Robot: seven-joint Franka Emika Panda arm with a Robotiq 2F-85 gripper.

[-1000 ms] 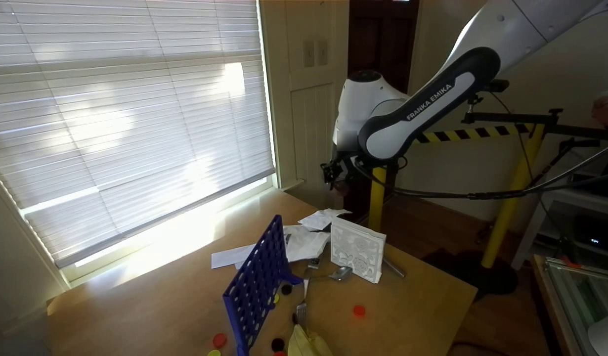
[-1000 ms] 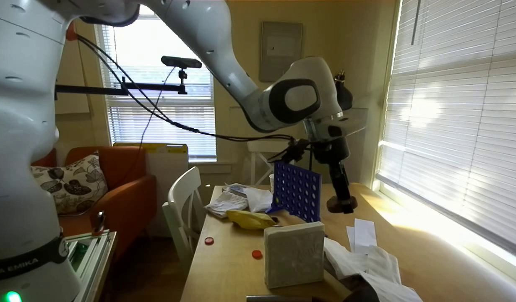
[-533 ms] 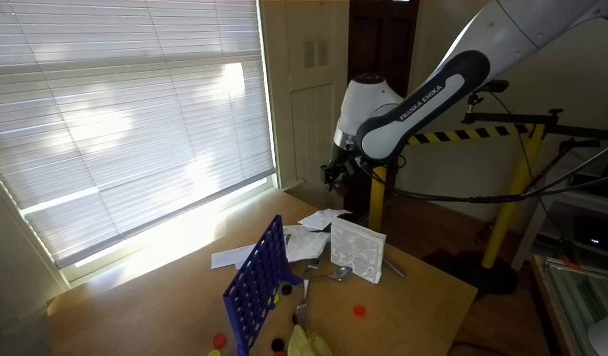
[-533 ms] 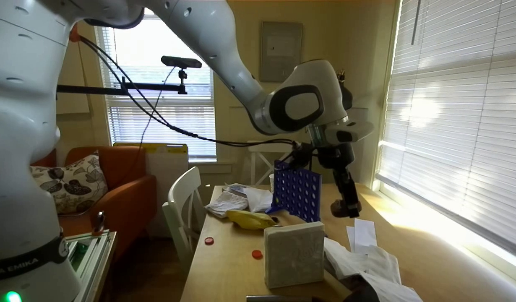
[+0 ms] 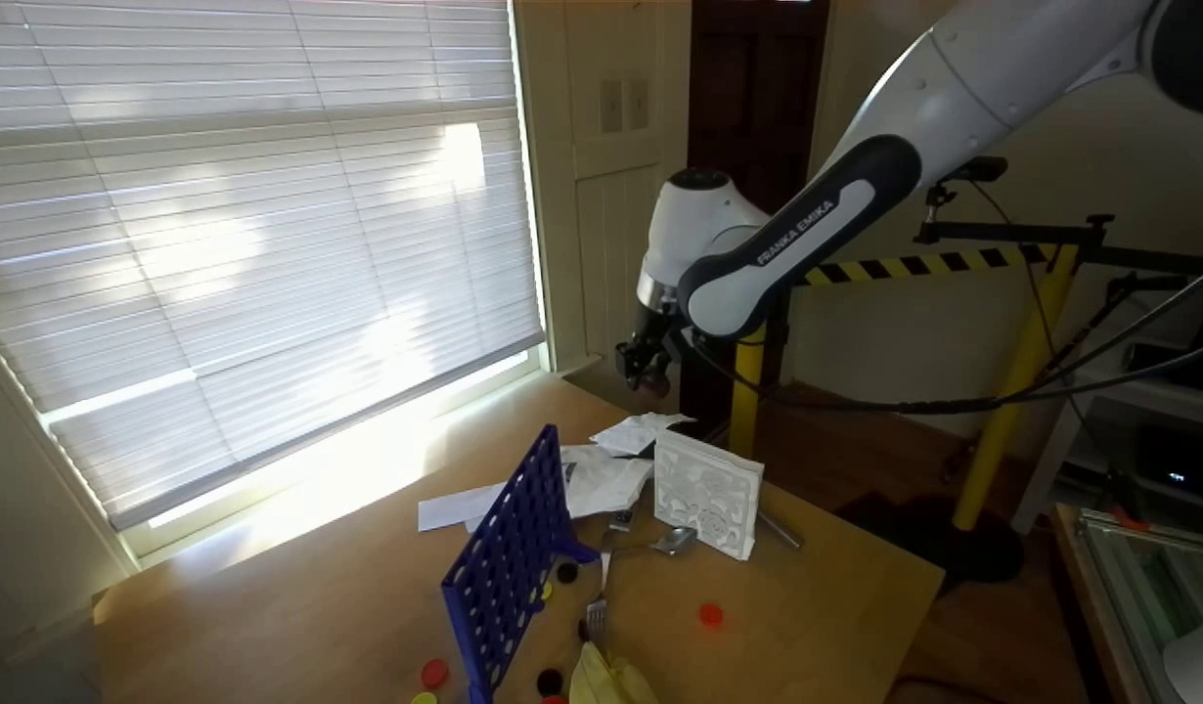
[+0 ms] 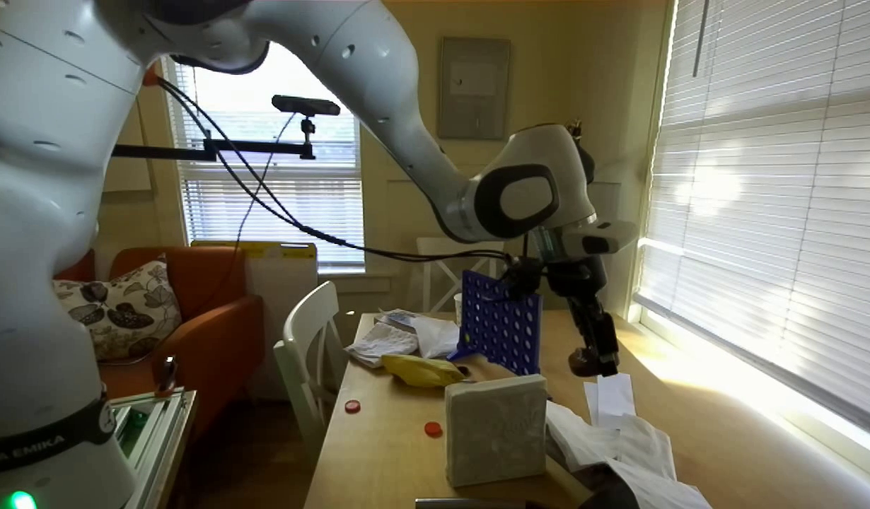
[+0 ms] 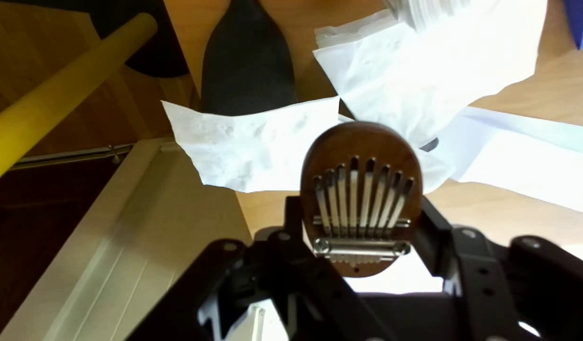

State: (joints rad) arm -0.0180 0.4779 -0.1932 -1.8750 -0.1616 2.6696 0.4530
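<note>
Item one: a small brown thumb piano (image 7: 360,196), metal tines (image 7: 367,189) facing my wrist camera. Condition: grasped; my pincer (image 7: 362,220) presses on its two side rims, one finger (image 7: 436,232) to each. Location: aloft, clear of the surface (image 6: 760,438), above or near crumpled white sheets (image 7: 253,151). Item two: a dark flat utensil blade (image 7: 246,66), partly covered by a sheet. Item three: a blue perforated grid (image 6: 502,322), upright, apart from item one. Item four: a white patterned block (image 5: 707,494), standing on edge. Handling notes, by my judgement: an even squeeze suits the curved body, which could pivot or slip in my grasp; slow turns of the wrist are best; the tines should touch nothing; any route should pass well above grid and block; any lowering is best done level, onto a bare patch, since loose sheets may slide underneath.
</note>
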